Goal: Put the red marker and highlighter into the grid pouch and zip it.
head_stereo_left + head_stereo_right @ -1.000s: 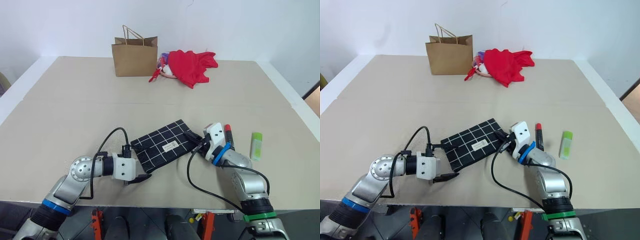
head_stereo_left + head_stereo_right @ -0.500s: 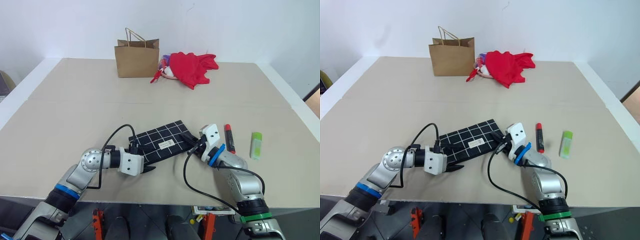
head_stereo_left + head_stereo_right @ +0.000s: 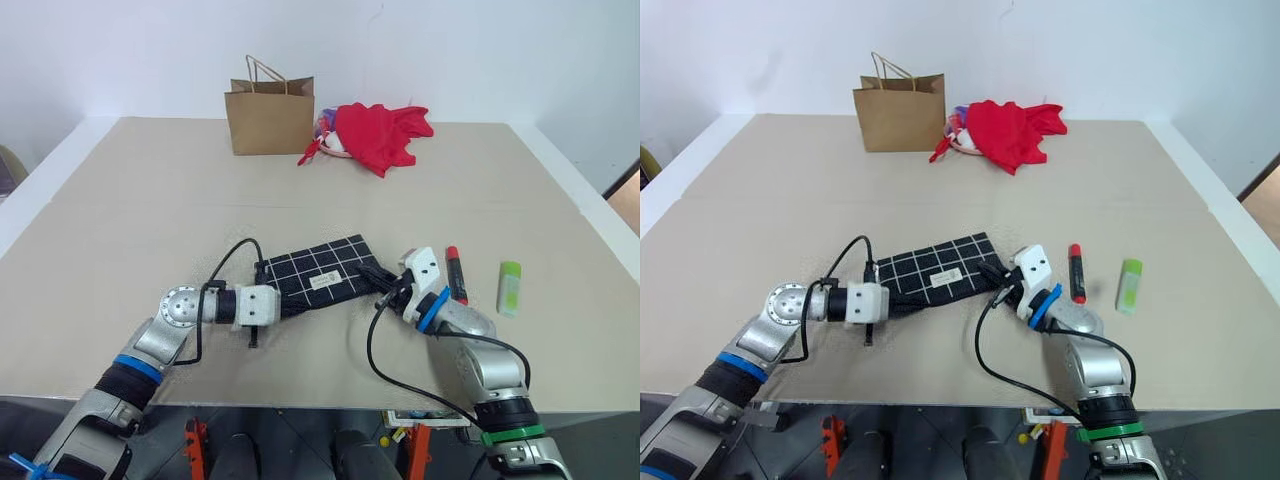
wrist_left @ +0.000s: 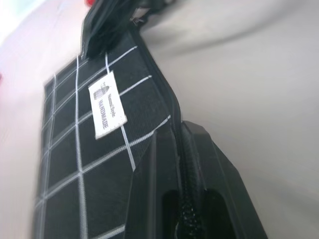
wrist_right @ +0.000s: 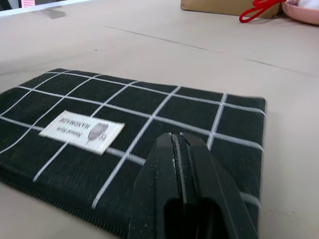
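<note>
Grid pouch (image 3: 315,279): flat black fabric, soft, light, liable to slide or bunch; lies on the surface (image 3: 150,200) between both pincers. Best held at the zipper edge.
Left pincer (image 3: 283,309): pressed together on the pouch's zipper edge.
Right pincer (image 3: 372,275): fingers nearly together at the pouch's far end; grip uncertain.
Red marker (image 3: 455,273), highlighter (image 3: 509,287): rigid, smooth; beyond the right pincer.
</note>
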{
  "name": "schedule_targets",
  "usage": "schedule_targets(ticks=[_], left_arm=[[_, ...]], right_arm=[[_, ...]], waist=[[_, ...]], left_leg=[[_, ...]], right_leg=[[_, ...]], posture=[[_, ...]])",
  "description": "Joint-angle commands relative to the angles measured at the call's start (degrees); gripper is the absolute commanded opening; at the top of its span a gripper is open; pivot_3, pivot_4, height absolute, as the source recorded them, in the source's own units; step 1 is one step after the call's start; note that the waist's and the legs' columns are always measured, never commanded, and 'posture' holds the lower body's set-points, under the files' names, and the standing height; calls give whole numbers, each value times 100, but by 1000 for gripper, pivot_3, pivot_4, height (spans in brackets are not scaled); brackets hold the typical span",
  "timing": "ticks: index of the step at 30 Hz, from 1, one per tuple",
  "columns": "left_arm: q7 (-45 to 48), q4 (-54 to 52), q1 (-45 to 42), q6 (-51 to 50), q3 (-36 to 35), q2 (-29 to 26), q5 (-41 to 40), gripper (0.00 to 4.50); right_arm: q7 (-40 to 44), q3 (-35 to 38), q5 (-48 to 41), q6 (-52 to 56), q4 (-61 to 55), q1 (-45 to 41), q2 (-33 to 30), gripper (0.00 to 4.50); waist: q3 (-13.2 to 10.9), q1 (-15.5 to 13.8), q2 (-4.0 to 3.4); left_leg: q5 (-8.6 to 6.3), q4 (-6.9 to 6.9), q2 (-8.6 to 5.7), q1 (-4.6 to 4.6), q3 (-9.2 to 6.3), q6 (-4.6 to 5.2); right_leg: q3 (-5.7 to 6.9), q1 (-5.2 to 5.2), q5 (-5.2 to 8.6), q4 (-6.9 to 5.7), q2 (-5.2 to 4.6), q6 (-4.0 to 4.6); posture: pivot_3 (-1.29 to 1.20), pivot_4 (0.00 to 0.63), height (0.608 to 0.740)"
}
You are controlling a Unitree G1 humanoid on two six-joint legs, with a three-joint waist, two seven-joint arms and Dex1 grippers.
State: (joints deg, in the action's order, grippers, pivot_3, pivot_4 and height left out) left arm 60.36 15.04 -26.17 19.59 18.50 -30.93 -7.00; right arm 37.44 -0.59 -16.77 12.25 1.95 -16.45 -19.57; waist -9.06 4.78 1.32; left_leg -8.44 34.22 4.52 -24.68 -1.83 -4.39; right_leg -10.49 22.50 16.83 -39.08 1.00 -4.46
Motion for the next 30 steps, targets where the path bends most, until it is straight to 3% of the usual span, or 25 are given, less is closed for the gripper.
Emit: schedule_targets(ticks=[1, 5, 7, 14, 18, 27, 30], left_arm=[[440, -568, 21, -808, -484, -78, -972, 0], [700, -918, 85, -1355, -715, -164, -1357, 0], [763, -1035, 108, -1505, -789, -193, -1426, 0], [795, -1281, 116, -1855, -976, -125, -1563, 0], [796, -1362, 113, -1922, -981, -107, -1538, 0], [772, -1548, 171, -2022, -986, -107, -1522, 0], [761, -1590, 181, -2041, -980, -105, -1515, 0]], right_arm=[[206, 601, -621, 43, -926, -35, -276, 1812], [640, 1017, -1001, -56, -1474, 575, -680, 3726], [907, 1180, -1155, -207, -1698, 1087, -825, 4467], [1209, 1069, -780, -1254, -1690, 1989, -776, 4467], [1065, 871, -366, -1844, -1371, 1931, -652, 4467], [1047, 678, -227, -2074, -1011, 1761, -631, 4467], [1038, 696, -252, -2112, -930, 1693, -617, 3155]], waist=[[-1, -5, -1], [0, -40, 0], [0, -70, 1], [-2, -26, -3], [-2, -26, -3], [-3, -30, -1], [-3, -34, -1]], left_leg=[[-1, -1, 0, -19, -1, -1], [-11, -18, -3, -42, -9, 2], [-19, -27, -2, -43, -14, 5], [-44, -23, 0, -41, -14, 45], [-40, -10, 0, -36, -15, 42], [-29, 16, -3, -35, -13, 23], [-29, 12, -2, -34, -14, 23]], right_leg=[[0, 16, -1, 0, 0, -14], [6, 36, 11, 2, 0, -34], [25, 33, 32, 2, -1, -23], [36, 30, 48, 1, 0, -8], [36, 24, 33, -1, 0, -12], [35, 6, 34, 0, -8, -4], [36, 5, 29, 0, -8, -14]], posture=[[0, 150, 740], [0, 150, 740], [0, 150, 740], [0, 150, 740], [0, 150, 740], [0, 150, 740], [0, 150, 740]])
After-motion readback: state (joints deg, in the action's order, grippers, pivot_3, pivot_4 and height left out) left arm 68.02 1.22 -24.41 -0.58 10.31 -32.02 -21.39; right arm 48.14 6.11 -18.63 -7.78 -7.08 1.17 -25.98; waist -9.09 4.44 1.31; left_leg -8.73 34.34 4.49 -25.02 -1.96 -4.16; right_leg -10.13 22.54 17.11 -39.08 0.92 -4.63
